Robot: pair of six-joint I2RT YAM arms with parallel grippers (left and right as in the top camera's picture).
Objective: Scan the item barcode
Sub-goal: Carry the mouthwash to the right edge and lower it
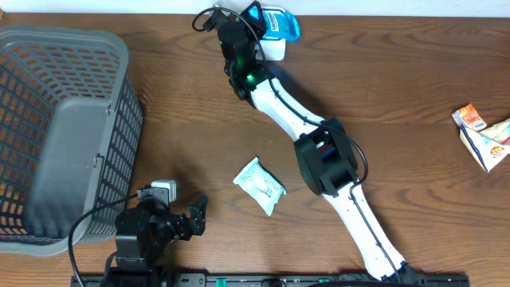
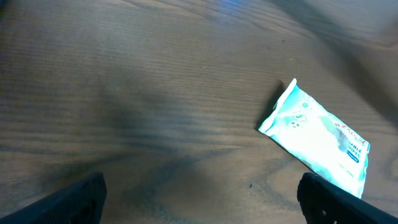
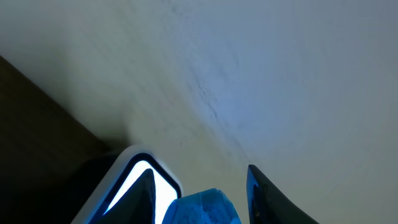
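Wipes pack lies outside basket; right end effector grips blue bottle

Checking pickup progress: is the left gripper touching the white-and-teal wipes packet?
Apart. Overhead shows bare table between the left gripper and the white-and-teal wipes packet.

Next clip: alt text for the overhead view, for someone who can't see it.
The right gripper grips a blue and white bottle at the far edge of the table. A pale packet lies mid-table, near the open left gripper; a grey basket stands left.
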